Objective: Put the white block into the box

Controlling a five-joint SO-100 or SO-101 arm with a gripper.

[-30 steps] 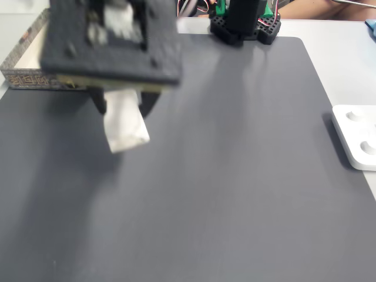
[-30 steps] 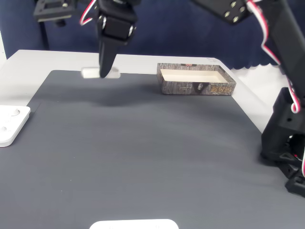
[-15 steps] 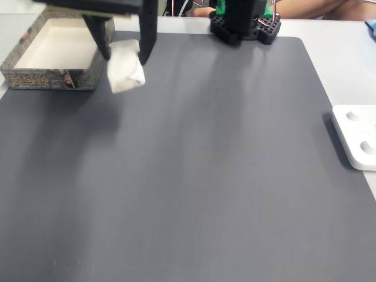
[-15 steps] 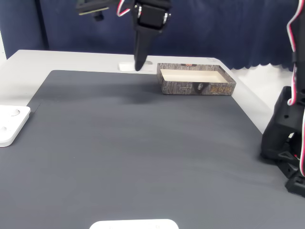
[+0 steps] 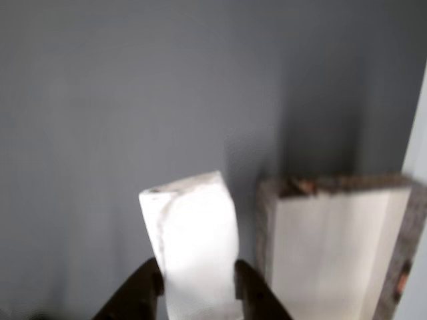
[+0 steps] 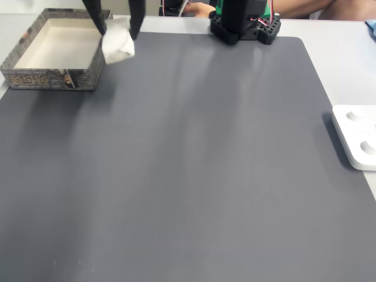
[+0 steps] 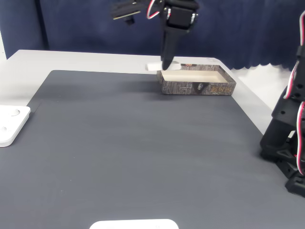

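Fingers (image 5: 193,293) clamp the white block (image 5: 193,243), its long axis pointing away from them. It hangs just outside the box (image 6: 35,75) wall at the bench's far corner; the opening lies just beside it

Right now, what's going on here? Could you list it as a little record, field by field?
gripper: shut on the block, raised above the mat
block: white, held between the two fingers, just beside the box's rim, not yet inside
box: low, patterned walls, pale inside, open top, nothing in it, at the mat's edge
mat: dark grey, covers most of the table
slab: white with round dimples, at the right edge in a fixed view
task state: block carried, not yet released
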